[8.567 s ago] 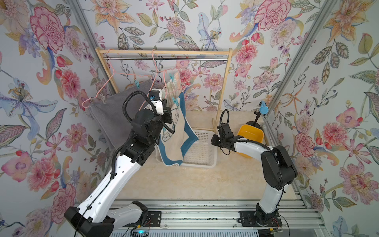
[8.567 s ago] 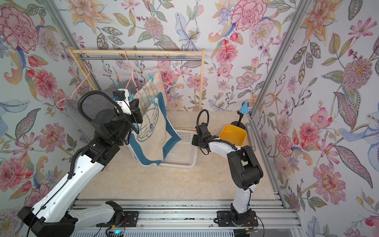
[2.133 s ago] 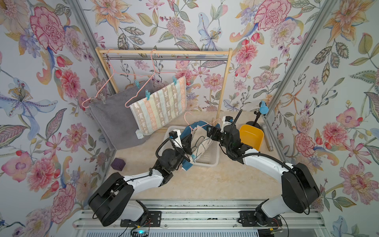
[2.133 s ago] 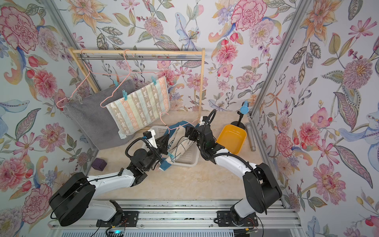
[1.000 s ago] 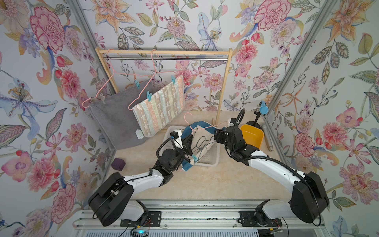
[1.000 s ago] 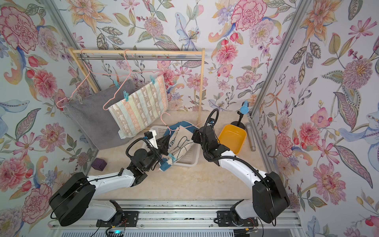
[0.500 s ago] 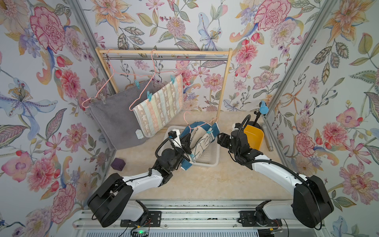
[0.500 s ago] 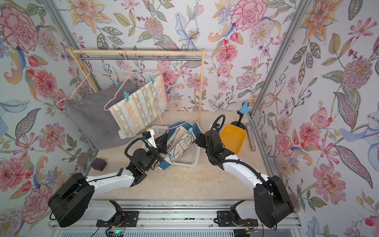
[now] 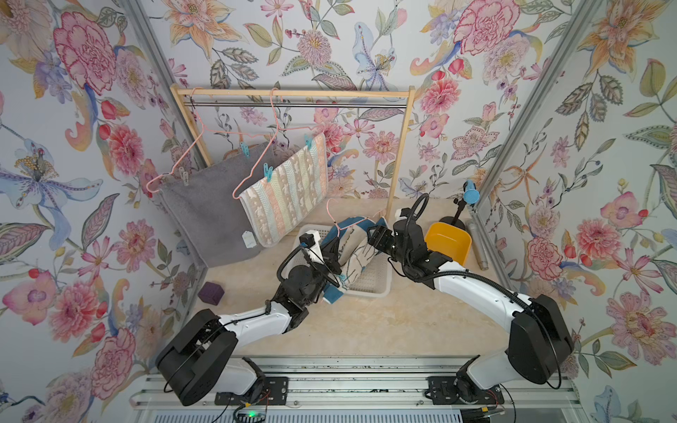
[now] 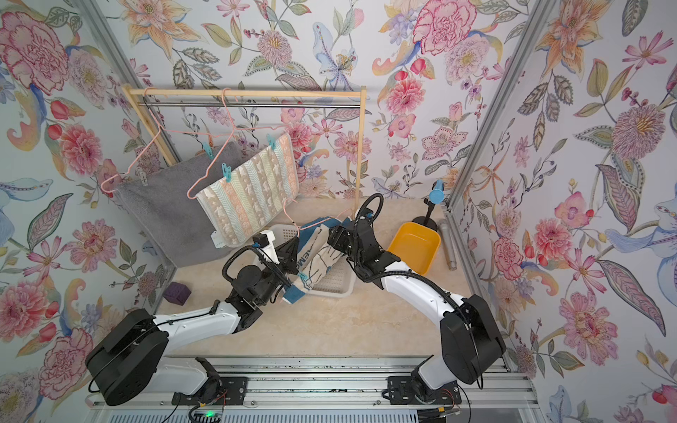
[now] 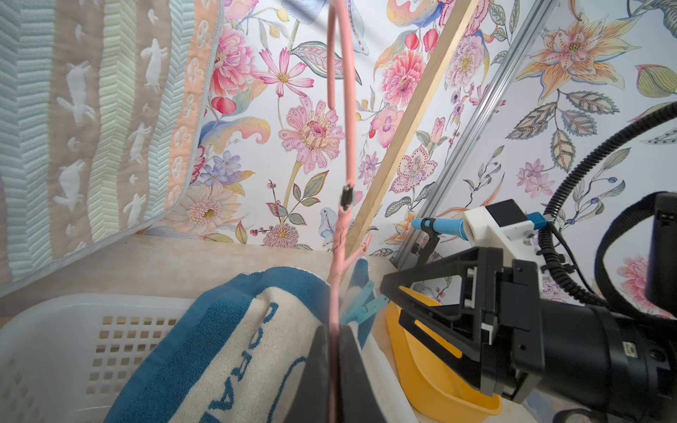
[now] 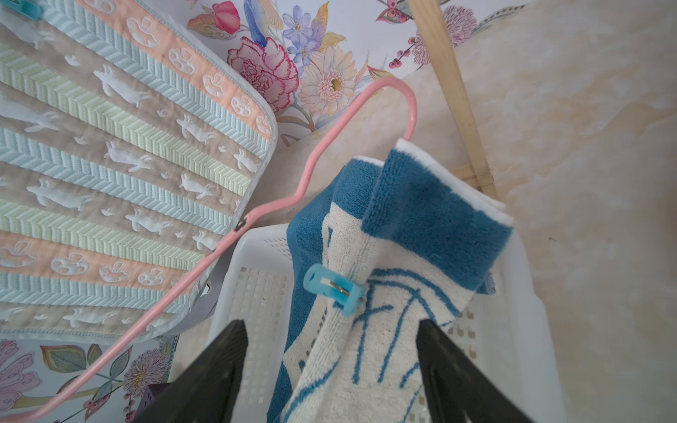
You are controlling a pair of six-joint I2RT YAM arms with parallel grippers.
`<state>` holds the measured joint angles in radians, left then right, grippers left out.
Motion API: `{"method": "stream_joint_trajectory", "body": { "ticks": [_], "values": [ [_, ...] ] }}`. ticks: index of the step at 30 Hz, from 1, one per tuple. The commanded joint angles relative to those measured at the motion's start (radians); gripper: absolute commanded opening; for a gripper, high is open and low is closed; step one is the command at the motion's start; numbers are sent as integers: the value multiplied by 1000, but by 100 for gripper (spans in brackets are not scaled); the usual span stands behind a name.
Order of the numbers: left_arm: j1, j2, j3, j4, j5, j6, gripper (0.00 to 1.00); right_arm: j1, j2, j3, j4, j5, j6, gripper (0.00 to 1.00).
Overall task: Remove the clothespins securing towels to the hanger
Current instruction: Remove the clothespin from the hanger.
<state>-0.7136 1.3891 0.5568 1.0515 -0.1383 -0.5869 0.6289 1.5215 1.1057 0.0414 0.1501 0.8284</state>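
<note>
Right gripper [image 12: 329,326] nearer, jaws wide, clothespin [image 12: 335,289] untouched

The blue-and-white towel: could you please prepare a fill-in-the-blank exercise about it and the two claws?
1. The left claw is shut on the pink ___.
2. The right claw stands ___ near a teal clothespin.
3. That clothespin is clipped on the blue-and-white towel, which lies partly in the white ___.
4. On the wooden rack, ___ other towels hang.

Missing words: hanger; open; basket; two.
</note>
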Motion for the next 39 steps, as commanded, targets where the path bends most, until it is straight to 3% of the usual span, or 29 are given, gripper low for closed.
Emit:
{"method": "stream_joint_trajectory", "body": {
  "ticks": [1, 10, 23, 32, 39],
  "values": [
    [6, -14, 4, 62, -18, 14, 0, 12, 33, 75, -91, 43, 34, 75],
    [5, -5, -7, 93, -10, 7, 0, 7, 116, 191, -206, 68, 80, 67],
    [5, -9, -33, 116, -15, 4, 0, -24, 144, 229, -231, 31, 120, 57],
    [4, -16, -39, 118, -19, 7, 0, -44, 149, 232, -230, 5, 124, 38],
    [5, -18, -35, 111, -19, 11, 0, -44, 146, 205, -204, -25, 151, 39]
  ]
}}
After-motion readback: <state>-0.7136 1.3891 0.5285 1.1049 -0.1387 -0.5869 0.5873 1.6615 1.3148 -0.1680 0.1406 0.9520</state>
